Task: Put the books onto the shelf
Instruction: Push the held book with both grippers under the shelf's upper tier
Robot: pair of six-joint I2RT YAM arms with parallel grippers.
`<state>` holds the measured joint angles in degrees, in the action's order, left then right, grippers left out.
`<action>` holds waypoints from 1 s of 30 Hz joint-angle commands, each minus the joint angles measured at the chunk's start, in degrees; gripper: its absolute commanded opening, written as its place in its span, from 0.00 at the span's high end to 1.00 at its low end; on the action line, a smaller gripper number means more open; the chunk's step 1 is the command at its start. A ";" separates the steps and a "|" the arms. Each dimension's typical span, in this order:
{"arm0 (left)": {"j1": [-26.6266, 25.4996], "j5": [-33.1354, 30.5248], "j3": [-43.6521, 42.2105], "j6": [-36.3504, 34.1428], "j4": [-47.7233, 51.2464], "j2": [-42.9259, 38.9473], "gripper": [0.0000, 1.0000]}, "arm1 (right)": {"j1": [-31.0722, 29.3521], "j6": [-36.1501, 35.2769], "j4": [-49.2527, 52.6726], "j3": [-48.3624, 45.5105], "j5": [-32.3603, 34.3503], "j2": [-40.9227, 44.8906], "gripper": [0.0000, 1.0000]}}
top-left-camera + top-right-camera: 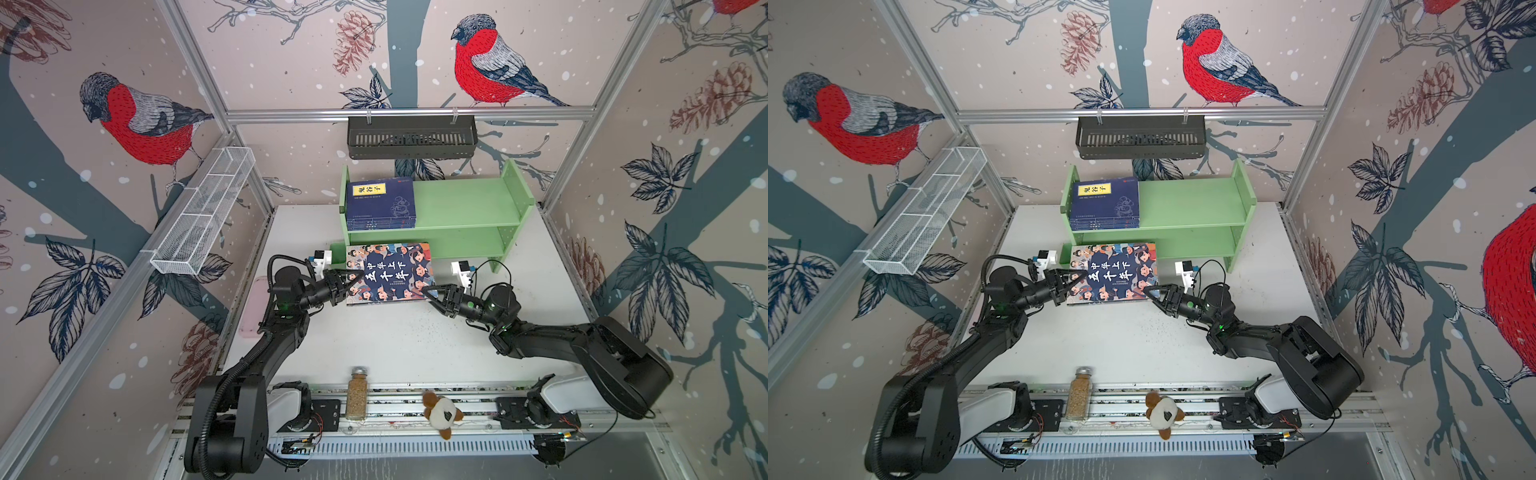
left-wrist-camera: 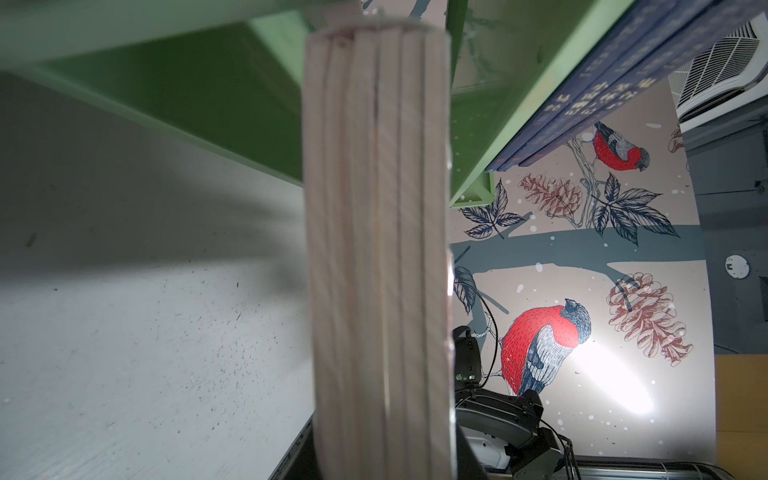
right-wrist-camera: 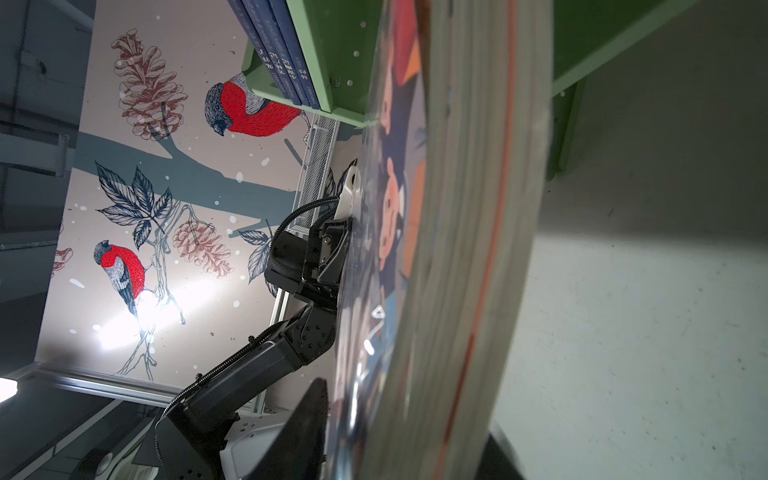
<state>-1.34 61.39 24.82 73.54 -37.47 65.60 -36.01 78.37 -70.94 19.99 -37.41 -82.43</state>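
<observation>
The page edge of the cartoon book [image 2: 374, 249] crowds both wrist views; in both top views it sits flat at centre, just before the shelf [image 1: 461, 203] at its 12 o'clock, where the navy books [image 1: 380, 203] already lie stacked at the top board's 9 o'clock end. Your left gripper [image 1: 353, 280] pinches the book's 9 o'clock edge, and your right gripper [image 1: 428, 293] straddles its 4 o'clock corner, jaws narrow, though you cannot tell whether they grip yet. You look to be on the last book: the next move likely needs both arms carrying it level toward 12 o'clock onto a free board, clear of the stack.
</observation>
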 commanded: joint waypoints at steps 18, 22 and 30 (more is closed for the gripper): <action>1.80 -1.62 -0.01 -10.28 4.54 -3.52 0.48 | 1.93 5.47 -14.08 0.91 1.04 -7.09 0.99; 2.18 -2.06 0.44 -12.29 7.24 -4.30 0.37 | 3.32 4.31 -11.24 1.59 0.60 -6.59 1.00; 3.86 -3.82 2.39 -19.57 17.75 -6.84 0.28 | 6.33 4.74 -11.21 2.42 -0.10 -7.04 1.00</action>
<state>1.91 58.13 26.00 58.57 -22.68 59.64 -30.48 84.12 -76.49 21.63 -40.10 -89.60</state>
